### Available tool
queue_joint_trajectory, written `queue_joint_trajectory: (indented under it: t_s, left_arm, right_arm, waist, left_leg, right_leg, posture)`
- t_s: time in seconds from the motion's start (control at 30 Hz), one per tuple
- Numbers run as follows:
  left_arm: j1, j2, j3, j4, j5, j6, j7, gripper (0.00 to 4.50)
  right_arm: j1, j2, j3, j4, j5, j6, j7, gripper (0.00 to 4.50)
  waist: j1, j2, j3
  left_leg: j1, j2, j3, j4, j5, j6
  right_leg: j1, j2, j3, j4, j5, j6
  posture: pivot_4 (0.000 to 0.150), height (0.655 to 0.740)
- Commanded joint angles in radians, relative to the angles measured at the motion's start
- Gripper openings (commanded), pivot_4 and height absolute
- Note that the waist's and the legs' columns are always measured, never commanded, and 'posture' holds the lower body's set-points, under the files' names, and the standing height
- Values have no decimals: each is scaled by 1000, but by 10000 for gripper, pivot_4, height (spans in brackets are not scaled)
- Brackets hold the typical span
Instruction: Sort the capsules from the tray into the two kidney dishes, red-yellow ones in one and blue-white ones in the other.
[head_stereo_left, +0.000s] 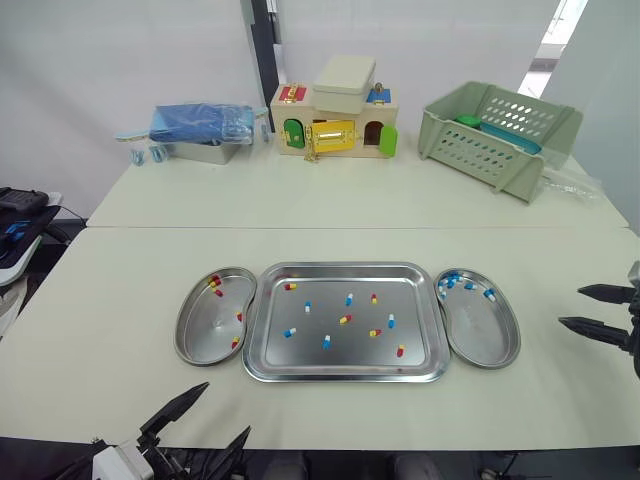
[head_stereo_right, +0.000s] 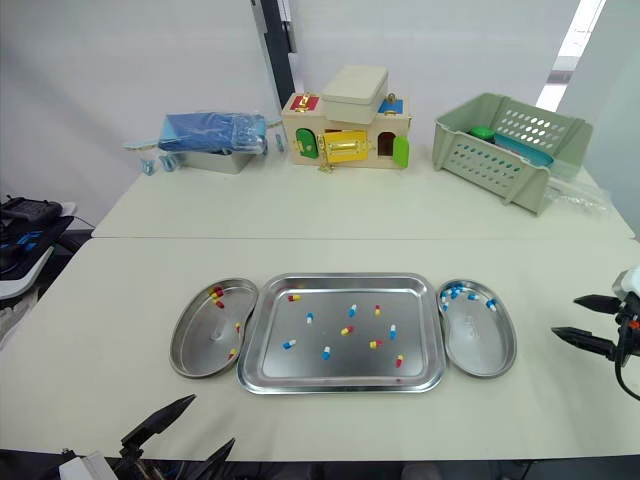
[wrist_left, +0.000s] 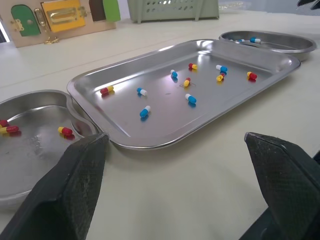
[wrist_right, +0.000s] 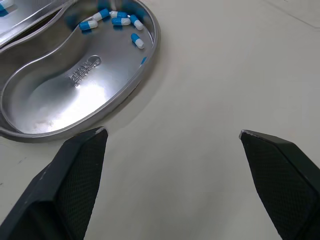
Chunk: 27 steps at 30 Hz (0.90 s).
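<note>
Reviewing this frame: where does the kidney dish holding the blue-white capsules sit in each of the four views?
Left eye view: kidney dish right of centre, just right of the tray.
Right eye view: kidney dish in the same place, right of the tray.
Left wrist view: kidney dish beyond the tray's far end, far from the left pincer.
Right wrist view: kidney dish just ahead of the right pincer.
Shared landmark: the tray beside it.
</note>
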Motion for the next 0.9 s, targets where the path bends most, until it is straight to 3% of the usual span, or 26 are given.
queue_joint_trajectory:
  t_s: [0.03,0.2,0.4,0.6,0.9]
  left_arm:
    - [16,24,-9,-23,-20,-8,20,45000]
    - [22,41,-23,-74,-19,23,80,45000]
    - [40,43,-49,-120,-14,51,144,45000]
    - [56,29,-63,-136,-11,54,203,45000]
    - [124,5,-68,-120,2,-5,227,45000]
  right_arm:
    - [-39,-55,-26,-166,89,87,56,44572]
    - [-182,-29,71,-524,303,346,-4,44572]
    - [-483,165,314,-674,397,512,-137,44572]
    - [-713,473,745,-635,119,460,-254,44572]
    - [-843,779,992,-386,-114,311,-275,44572]
  waist:
    - [-1,1,0]
    - [-4,1,0]
    - [2,-8,4]
    - [-6,-9,5]
    - [-11,-9,5]
  left_leg:
    - [0,0,0,0,0,0]
    - [0,1,-1,0,0,0]
    - [-2,0,-4,0,0,0]
    - [-3,1,-5,-1,0,0]
    - [-5,0,-6,-1,0,0]
  right_leg:
    - [0,0,0,0,0,0]
    - [0,1,0,0,0,0]
    - [0,1,-2,-2,0,0]
    - [-3,1,-3,0,0,0]
    - [-8,1,-3,2,0,0]
  posture:
    - [1500,7400]
    - [1500,7400]
    - [1500,7400]
    - [1500,7400]
    - [1500,7400]
